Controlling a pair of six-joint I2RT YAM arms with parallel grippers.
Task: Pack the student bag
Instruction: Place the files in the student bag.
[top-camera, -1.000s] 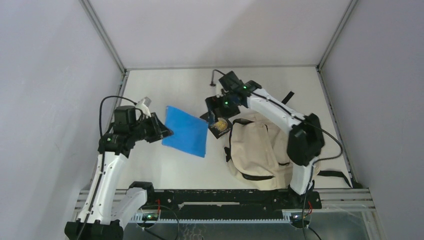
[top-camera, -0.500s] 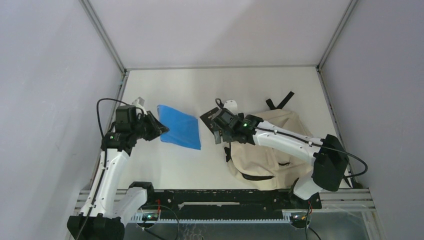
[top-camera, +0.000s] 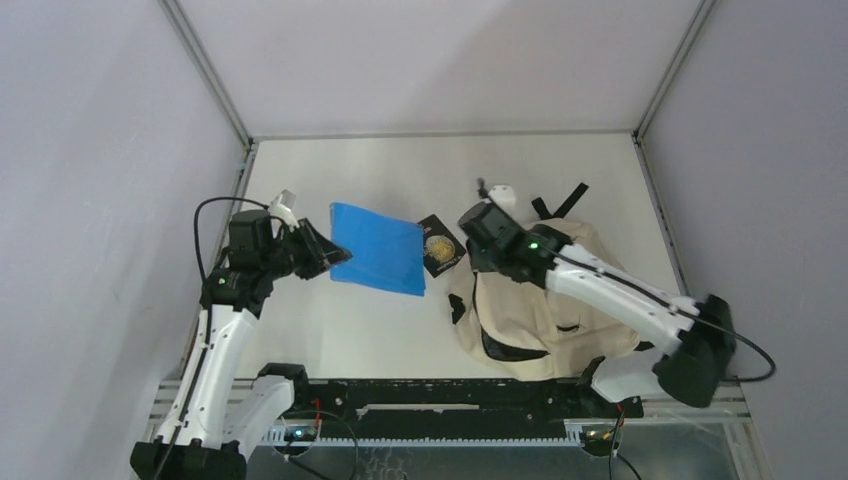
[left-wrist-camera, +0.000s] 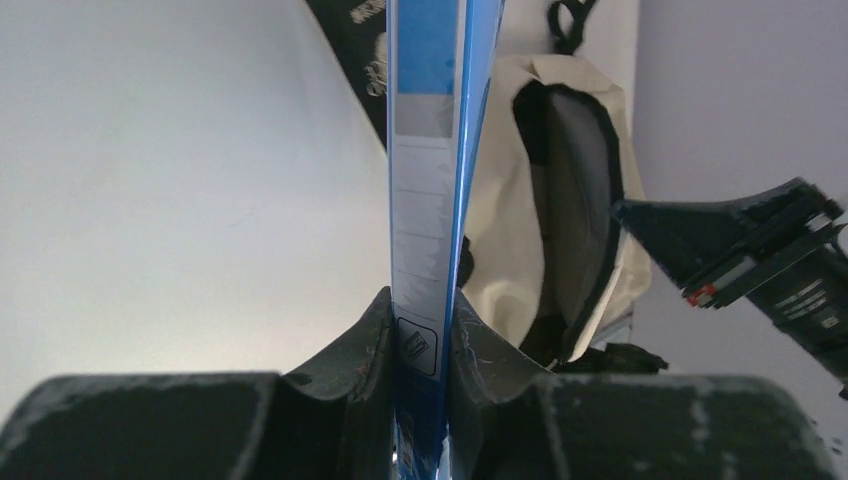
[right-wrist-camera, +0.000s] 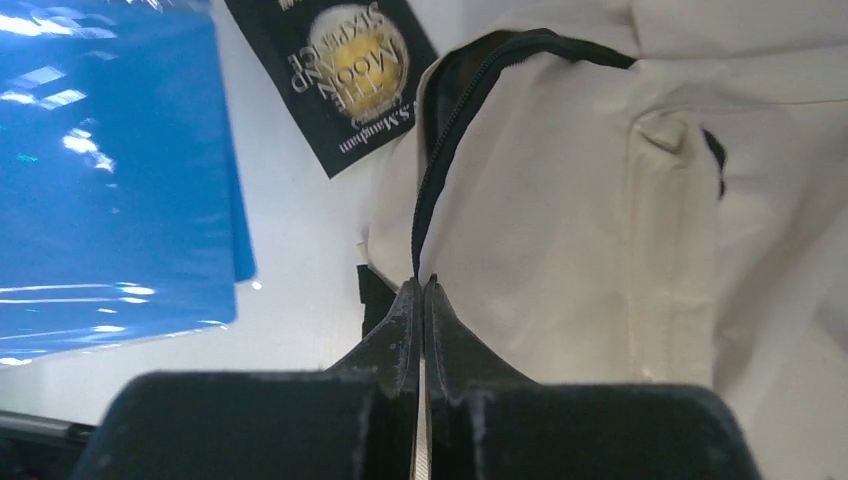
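Left hand (left-wrist-camera: 420, 335): we see it clamped on the blue folder (top-camera: 378, 260) (edge-on).
Right hand (right-wrist-camera: 421, 300): pinched together on the student bag (top-camera: 520, 312) at its zipper edge.

Lab cell: bare white walls (top-camera: 440, 70), table (top-camera: 350, 165)

The left hand (left-wrist-camera: 420, 335) pinches a blue folder (left-wrist-camera: 428, 150) seen edge-on, which extends straight ahead from the fingers. To its right the student bag (left-wrist-camera: 505, 200) gapes, its black-edged mouth open. Ahead and left, a black book (left-wrist-camera: 365, 60) lies on the pale desk (left-wrist-camera: 180, 200).
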